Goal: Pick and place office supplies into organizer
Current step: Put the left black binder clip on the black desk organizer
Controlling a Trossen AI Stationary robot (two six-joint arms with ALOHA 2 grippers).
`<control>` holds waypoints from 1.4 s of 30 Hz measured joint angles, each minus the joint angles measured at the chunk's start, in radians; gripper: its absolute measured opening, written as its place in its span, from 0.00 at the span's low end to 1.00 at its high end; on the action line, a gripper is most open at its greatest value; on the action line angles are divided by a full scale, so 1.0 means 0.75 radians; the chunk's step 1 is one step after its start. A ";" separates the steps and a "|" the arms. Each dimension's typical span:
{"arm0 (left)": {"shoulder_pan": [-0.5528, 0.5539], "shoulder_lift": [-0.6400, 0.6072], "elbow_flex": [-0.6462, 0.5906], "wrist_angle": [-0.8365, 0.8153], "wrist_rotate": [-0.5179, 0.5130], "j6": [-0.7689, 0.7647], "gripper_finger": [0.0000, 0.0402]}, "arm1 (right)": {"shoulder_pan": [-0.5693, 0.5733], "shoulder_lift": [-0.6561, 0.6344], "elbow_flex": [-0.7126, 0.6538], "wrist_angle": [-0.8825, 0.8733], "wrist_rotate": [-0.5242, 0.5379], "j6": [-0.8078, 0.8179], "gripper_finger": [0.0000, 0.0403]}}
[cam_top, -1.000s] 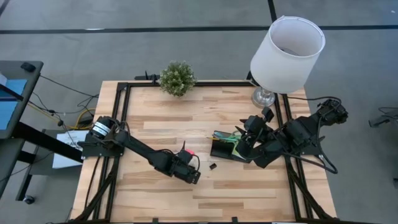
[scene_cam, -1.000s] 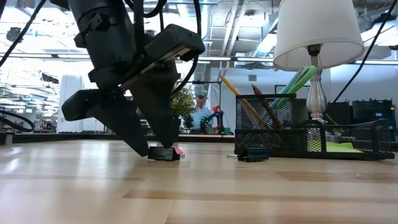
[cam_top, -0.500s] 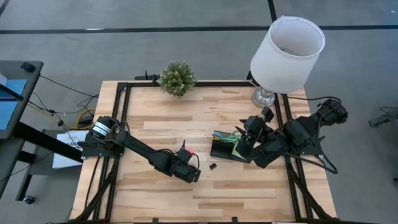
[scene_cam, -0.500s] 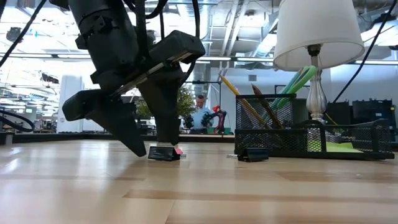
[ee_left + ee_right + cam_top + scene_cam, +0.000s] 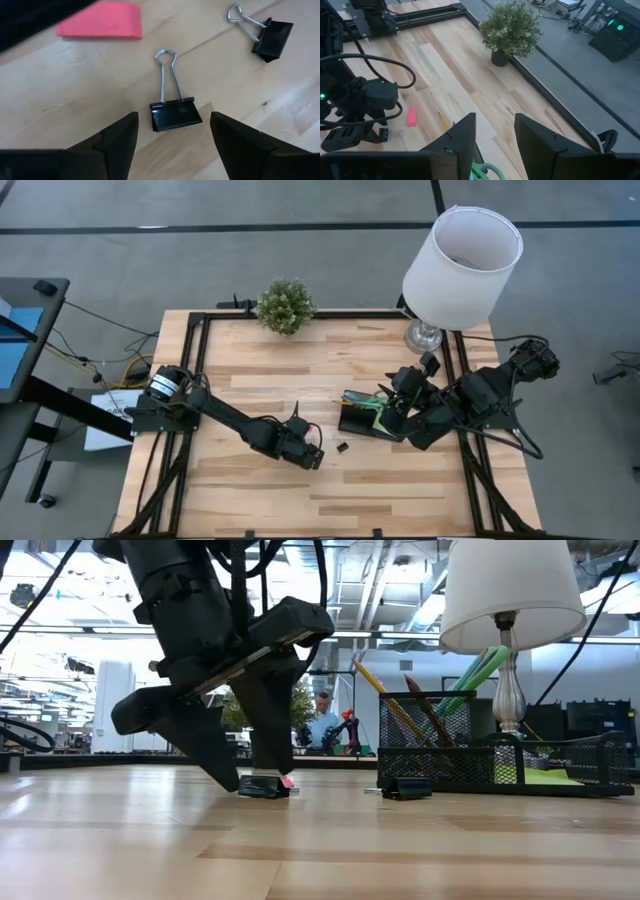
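Wood tabletop: your left gripper [image 5: 172,137] stands open and empty astride the binder clip [image 5: 172,112] beside the pink eraser [image 5: 100,21]; descend squarely, then pinch its black body; right gripper [image 5: 492,132] waits open above the organizer [image 5: 358,418].

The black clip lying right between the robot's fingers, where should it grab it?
Grab the small black metal binder clip by its flat black body, coming straight down from above. It lies flat, silver wire loops pointing away, and the left end effector already straddles it, open.
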 joint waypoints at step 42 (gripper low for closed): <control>0.055 0.087 0.138 -0.365 0.290 0.146 0.46 | 0.002 0.000 0.210 0.527 0.001 -0.691 0.32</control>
